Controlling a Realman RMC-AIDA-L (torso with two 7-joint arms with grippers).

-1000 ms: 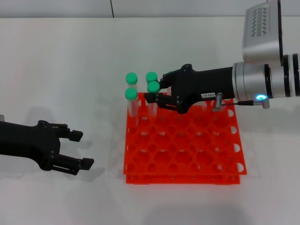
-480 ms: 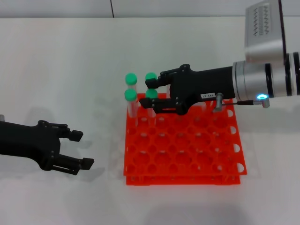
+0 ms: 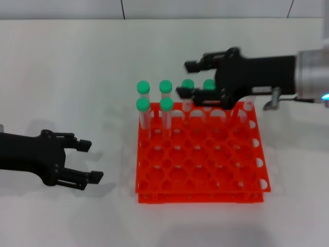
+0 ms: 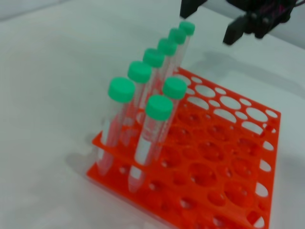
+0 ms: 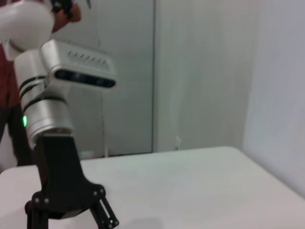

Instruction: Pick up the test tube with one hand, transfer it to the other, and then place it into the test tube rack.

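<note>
Fingers of the right gripper (image 3: 191, 78) spread, empty, above the rack's (image 3: 200, 159) far row; dropping could clip a green cap (image 3: 209, 84); left gripper (image 3: 88, 161) open near the counter's (image 3: 61, 67) left edge.

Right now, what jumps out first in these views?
The bright orange test tube rack at table centre, with green-capped tubes standing along its far and left holes. The right gripper hangs over the rack's far edge, jaws open and empty. The left gripper sits open at the table's left, clear of the rack.
</note>
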